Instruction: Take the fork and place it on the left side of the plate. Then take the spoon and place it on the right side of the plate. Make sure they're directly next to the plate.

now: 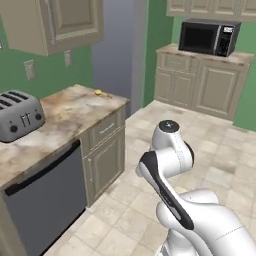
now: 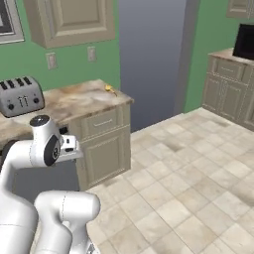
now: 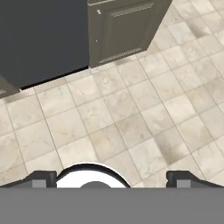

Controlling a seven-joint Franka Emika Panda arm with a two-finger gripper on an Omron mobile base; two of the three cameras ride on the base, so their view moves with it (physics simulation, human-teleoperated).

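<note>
While the arm stands folded over the tiled floor (image 3: 131,113), its gripper (image 3: 112,178) hangs spread wide and empty, fingertips (image 3: 41,178) far apart.

Counter (image 1: 60,112): marbled beige top on grey-beige cabinets, with a dark dishwasher (image 1: 42,202) front below its near end. Microwave (image 1: 207,37): black, on a separate cabinet run at the far wall. Toaster (image 1: 17,115): silver, four slots, at the counter's near end by the wall. Spoon (image 1: 98,92): a small yellow speck at the counter's far edge, close to its far corner; too small to tell its lie.
</note>
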